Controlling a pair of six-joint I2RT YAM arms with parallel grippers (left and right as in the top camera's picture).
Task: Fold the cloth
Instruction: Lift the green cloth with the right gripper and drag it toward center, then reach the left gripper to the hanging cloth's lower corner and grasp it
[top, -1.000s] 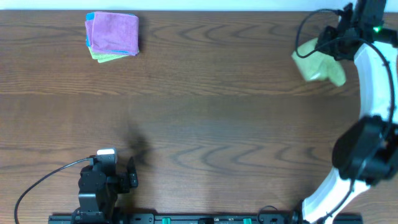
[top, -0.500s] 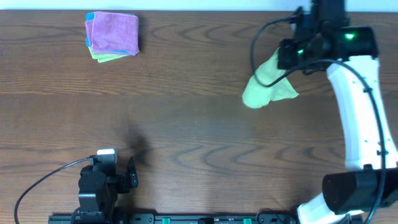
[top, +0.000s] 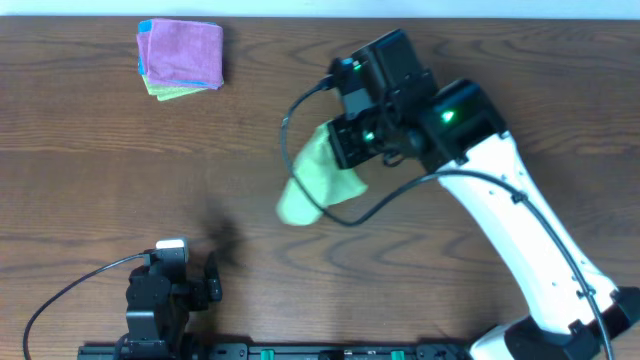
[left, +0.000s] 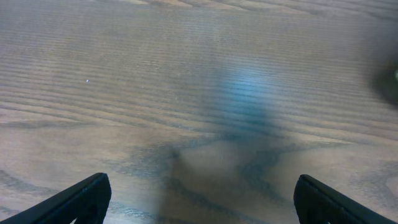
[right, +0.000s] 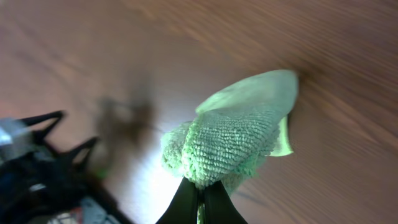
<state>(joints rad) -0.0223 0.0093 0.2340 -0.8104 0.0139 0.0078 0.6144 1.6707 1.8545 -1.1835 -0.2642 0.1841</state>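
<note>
Tabletop of dark brown wood grain (top: 100, 200) spans the whole overhead view. The white right arm (top: 520, 230) reaches from the near right corner toward the table centre. Its right gripper (right: 200, 198) has both black fingers pressed together on a pinch of the light green terry cloth (top: 315, 180). The cloth hangs bunched below the gripper, near the middle of the table. Whether its lower end touches the wood cannot be determined. A stack of folded square cloths, pink on top (top: 181, 55), lies at the far left edge, well apart from the green cloth. The black left gripper (left: 202, 199) sits at the near left edge with its fingers spread wide, holding nothing.
</note>
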